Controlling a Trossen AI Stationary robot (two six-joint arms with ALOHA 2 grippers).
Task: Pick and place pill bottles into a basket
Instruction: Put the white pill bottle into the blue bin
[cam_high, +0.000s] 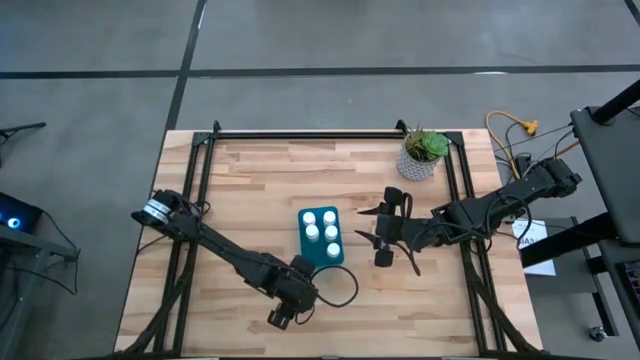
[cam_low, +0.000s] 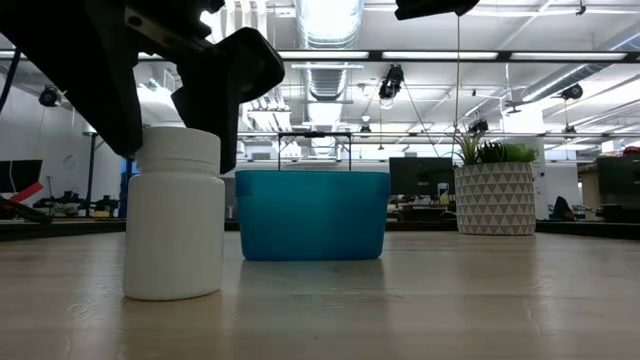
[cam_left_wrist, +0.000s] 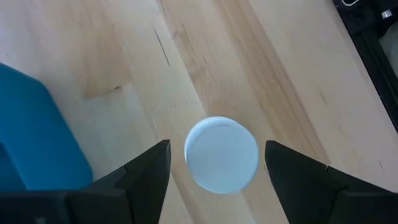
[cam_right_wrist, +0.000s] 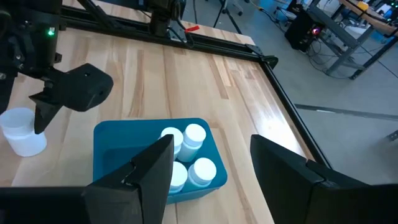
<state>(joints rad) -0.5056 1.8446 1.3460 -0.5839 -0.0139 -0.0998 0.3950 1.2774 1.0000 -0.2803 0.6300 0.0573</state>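
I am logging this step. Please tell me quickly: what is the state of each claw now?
Left claw: open, around the upright bottle on the table, not closed on it.
Right claw: open, empty, above the table beside the basket.

Low view: the left arm (cam_low: 120, 70) is cut off by the upper edge and hides part of the bottle's (cam_low: 173, 215) cap. The basket (cam_low: 312, 214) wall conceals its contents. High view: the left gripper (cam_high: 283, 312) covers that bottle. Left wrist view: the basket (cam_left_wrist: 37, 143) is cropped at the edge.
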